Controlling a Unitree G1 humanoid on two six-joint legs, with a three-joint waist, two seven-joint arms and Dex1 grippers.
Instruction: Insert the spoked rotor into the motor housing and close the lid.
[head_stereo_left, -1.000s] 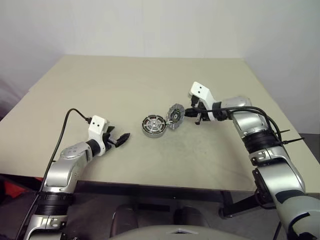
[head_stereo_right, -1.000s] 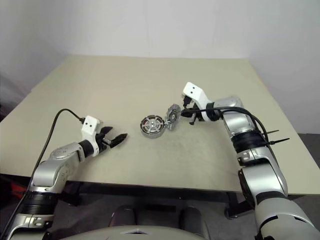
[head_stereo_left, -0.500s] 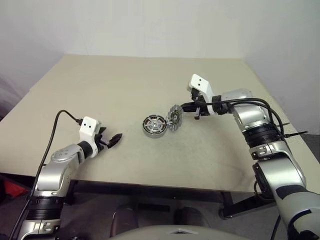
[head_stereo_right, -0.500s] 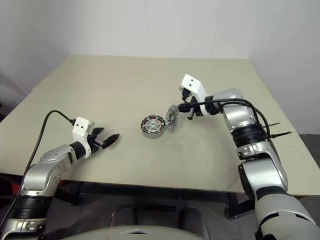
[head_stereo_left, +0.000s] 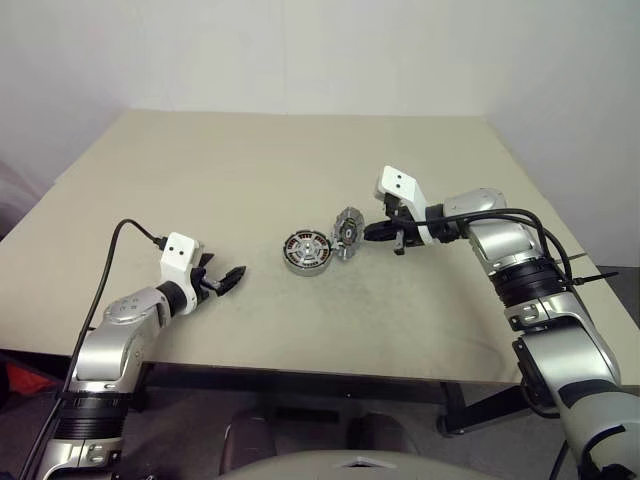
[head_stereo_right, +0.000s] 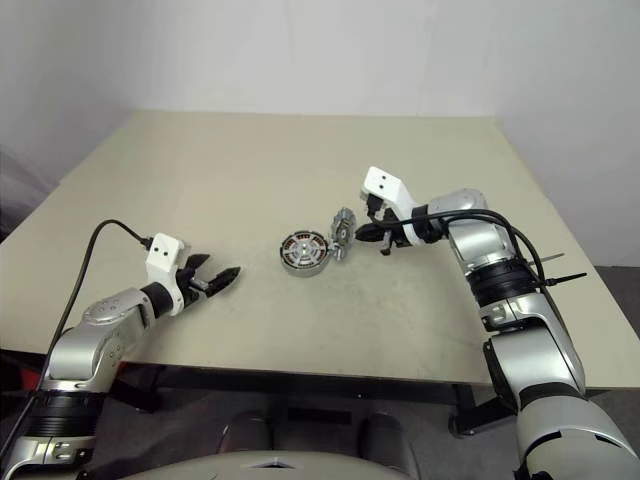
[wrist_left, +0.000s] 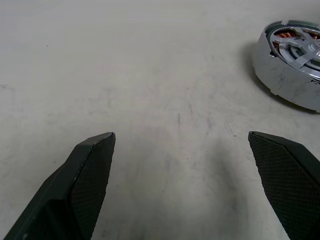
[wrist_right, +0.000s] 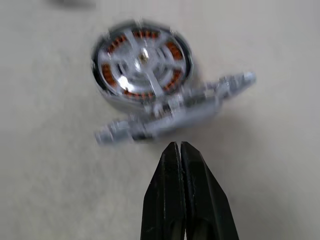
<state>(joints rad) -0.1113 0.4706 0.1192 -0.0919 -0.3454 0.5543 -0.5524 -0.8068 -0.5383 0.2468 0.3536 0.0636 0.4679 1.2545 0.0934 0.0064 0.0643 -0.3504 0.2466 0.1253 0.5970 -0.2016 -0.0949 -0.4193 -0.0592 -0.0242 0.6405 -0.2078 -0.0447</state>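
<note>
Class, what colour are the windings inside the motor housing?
Copper-orange windings in the silver motor housing, clearest in the right wrist view.

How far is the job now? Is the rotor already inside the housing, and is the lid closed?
Done: the spoked rotor sits inside the motor housing, silver spokes over the copper windings. In hand: the lid stands on edge, leaning on the housing; the shut right gripper is just behind it, not holding it. Left: lay the lid flat on the housing. The left gripper waits open, apart.
</note>
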